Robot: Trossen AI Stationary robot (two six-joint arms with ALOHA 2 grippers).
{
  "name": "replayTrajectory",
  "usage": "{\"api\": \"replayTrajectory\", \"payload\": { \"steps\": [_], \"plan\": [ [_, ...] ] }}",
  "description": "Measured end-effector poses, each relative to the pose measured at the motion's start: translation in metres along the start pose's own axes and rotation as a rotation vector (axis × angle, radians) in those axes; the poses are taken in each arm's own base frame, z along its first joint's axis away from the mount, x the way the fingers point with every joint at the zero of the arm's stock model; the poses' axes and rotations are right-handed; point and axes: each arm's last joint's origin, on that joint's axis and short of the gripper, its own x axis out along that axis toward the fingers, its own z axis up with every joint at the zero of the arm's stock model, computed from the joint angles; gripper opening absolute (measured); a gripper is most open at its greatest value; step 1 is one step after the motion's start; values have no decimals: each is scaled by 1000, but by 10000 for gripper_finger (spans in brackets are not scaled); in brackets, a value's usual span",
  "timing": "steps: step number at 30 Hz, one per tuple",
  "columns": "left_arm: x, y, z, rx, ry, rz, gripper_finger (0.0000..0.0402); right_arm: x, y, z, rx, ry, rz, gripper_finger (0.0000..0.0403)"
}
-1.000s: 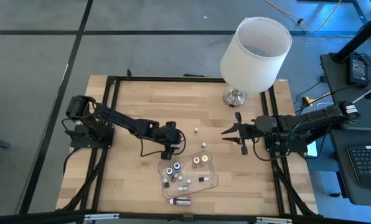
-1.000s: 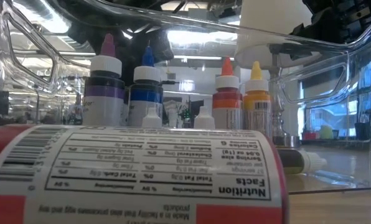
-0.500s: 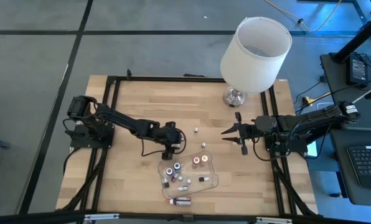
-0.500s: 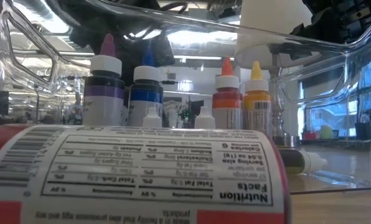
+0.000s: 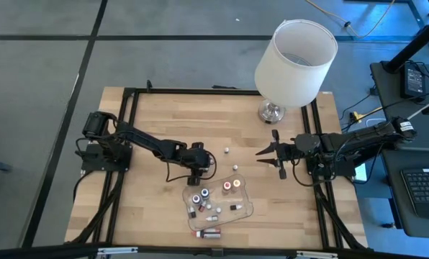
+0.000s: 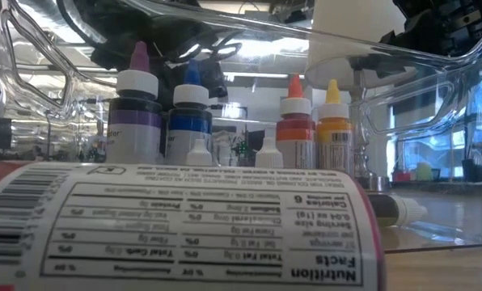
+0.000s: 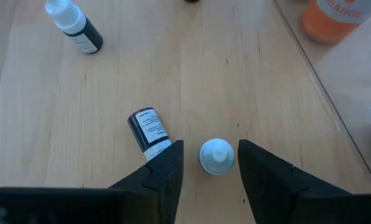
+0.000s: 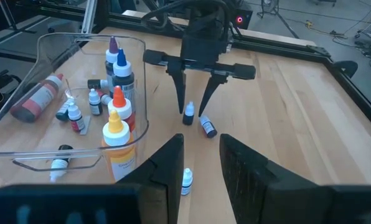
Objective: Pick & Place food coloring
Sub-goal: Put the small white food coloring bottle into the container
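upright white-capped bottle (image 7: 217, 155), dark bottle (image 7: 149, 132) toppled beside

A lamp with a white shade (image 5: 296, 52) and a metal base (image 5: 271, 112) stands at the far right of the wooden table (image 5: 164, 122). A clear tray (image 5: 247, 208) sits near the table's front edge, holding four tall bottles with purple (image 6: 136, 113), blue (image 6: 190, 117), red-orange (image 6: 294, 121) and yellow (image 6: 332, 125) tips. A red tube (image 5: 209, 233) with a nutrition label lies on its side just in front of the tray, and a keyboard (image 5: 424, 191) rests on a desk to the right.
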Motion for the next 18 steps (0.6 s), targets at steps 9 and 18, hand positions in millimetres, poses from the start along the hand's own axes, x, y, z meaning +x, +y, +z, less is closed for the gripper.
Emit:
{"api": "replayTrajectory", "payload": {
  "steps": [9,18],
  "plan": [
    [0,0,0,0,-2,-1,76,0,0,0,-1,0,0,107],
    [-17,1,17,22,-31,15,63,0,0,0,-8,3,0,107]
  ]
}}
